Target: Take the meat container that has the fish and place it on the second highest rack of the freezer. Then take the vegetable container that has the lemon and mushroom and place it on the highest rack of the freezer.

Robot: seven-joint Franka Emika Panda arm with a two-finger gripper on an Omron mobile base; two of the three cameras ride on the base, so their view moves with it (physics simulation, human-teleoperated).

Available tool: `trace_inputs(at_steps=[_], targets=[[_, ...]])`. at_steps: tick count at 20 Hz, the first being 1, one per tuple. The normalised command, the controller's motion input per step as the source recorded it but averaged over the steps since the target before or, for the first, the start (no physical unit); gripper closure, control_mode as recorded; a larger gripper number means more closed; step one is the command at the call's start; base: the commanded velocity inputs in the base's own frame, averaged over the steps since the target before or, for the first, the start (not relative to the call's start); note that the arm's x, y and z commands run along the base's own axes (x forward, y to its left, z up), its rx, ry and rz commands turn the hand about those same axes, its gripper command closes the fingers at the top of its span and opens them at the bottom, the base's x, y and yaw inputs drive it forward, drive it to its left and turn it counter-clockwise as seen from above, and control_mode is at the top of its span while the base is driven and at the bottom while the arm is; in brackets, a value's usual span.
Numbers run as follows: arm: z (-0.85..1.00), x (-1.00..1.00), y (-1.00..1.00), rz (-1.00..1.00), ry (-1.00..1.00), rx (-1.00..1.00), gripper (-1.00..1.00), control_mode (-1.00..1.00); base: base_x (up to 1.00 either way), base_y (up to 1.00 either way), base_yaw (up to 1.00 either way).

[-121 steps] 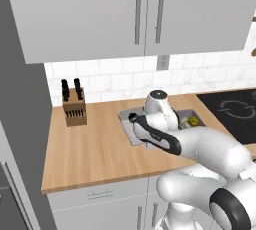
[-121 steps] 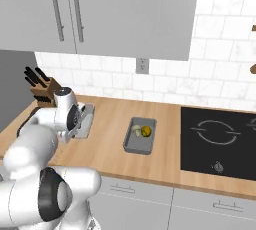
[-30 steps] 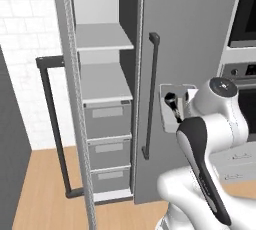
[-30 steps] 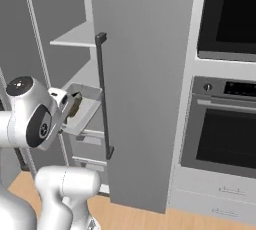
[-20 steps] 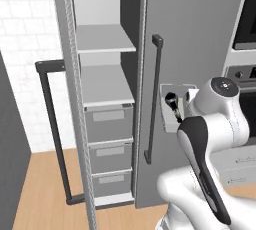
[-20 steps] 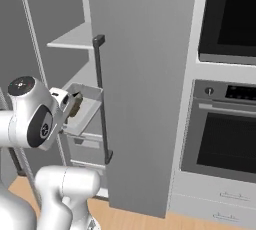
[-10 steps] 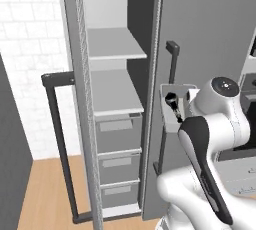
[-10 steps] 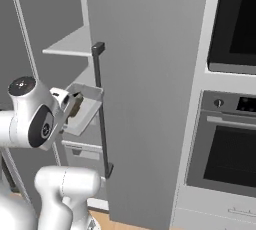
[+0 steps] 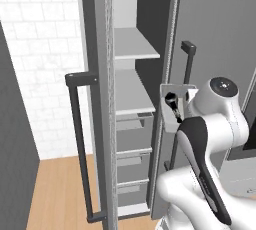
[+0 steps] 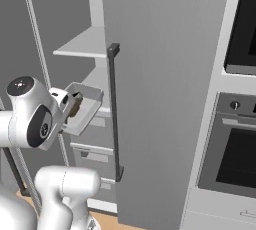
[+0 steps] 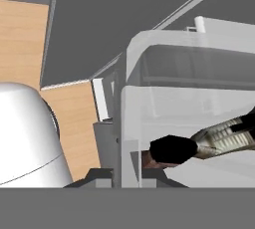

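My gripper (image 10: 69,110) is shut on the rim of the meat container (image 10: 86,105), a shallow grey tray held tilted in front of the open freezer (image 9: 142,14). The black fish (image 10: 76,104) lies inside the container (image 9: 175,92), and the fish (image 9: 172,105) shows dark against the tray wall. In the hand view the translucent container (image 11: 189,98) holds the fish (image 11: 199,143). The highest rack (image 9: 135,49) and the second highest rack (image 9: 131,98) are bare, to the left of the tray. The vegetable container is out of view.
The freezer's open door (image 9: 97,99) with its dark bar handle (image 9: 76,139) stands at the left. Three drawers (image 9: 131,136) sit below the racks. A closed grey door with a vertical handle (image 10: 114,109) is beside the tray, and a built-in oven (image 10: 235,159) is at the right.
The whole picture has shifted, so the base has moved and the freezer opening now sits closer to the arm. The container stays in the gripper, held the same way.
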Motion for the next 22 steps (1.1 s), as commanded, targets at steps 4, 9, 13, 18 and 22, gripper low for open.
trace_inputs(at_steps=[4, 9, 13, 18, 22], targets=[[0.0, 0.07, 0.05, 0.0, -0.03, -0.02, 1.0, -1.0, 0.19, 0.03, 0.0], [-0.02, 0.34, 0.48, 0.06, -0.05, -0.06, 1.0, -1.0, 0.0, 0.0, 0.0], [-0.02, 0.51, 0.14, 0.05, 0.02, 0.0, 1.0, -1.0, 0.0, 0.0, 0.0], [-0.17, 0.63, 0.0, 0.03, 0.13, 0.0, 1.0, -1.0, 0.0, 0.0, 0.0], [-0.34, 0.65, 0.03, 0.07, 0.08, 0.0, 1.0, -1.0, 0.0, 0.0, 0.0]])
